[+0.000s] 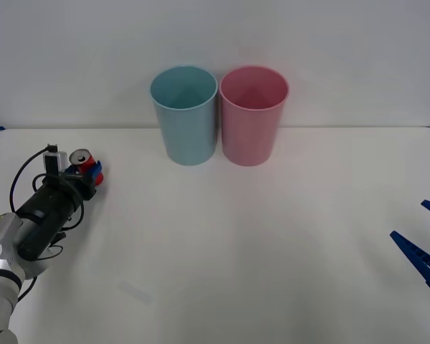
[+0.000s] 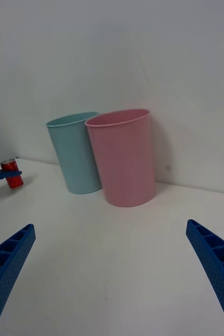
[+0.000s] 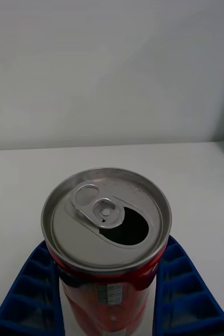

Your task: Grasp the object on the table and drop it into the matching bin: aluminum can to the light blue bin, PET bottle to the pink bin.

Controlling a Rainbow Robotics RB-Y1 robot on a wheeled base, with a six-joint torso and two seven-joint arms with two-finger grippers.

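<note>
the left hand (image 1: 91, 172) grips the aluminum can (image 1: 82, 162) around its red body, upright at the counter's (image 1: 236, 244) left side. opened, probably light and easily dented, so a moderate mid-body squeeze suits. the right hand (image 1: 424, 244) waits spread wide at the right

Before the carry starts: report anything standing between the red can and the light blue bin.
Nothing visible: bare white table separates the small red aluminum can, in the left end effector, from the tall light blue plastic bin.
</note>
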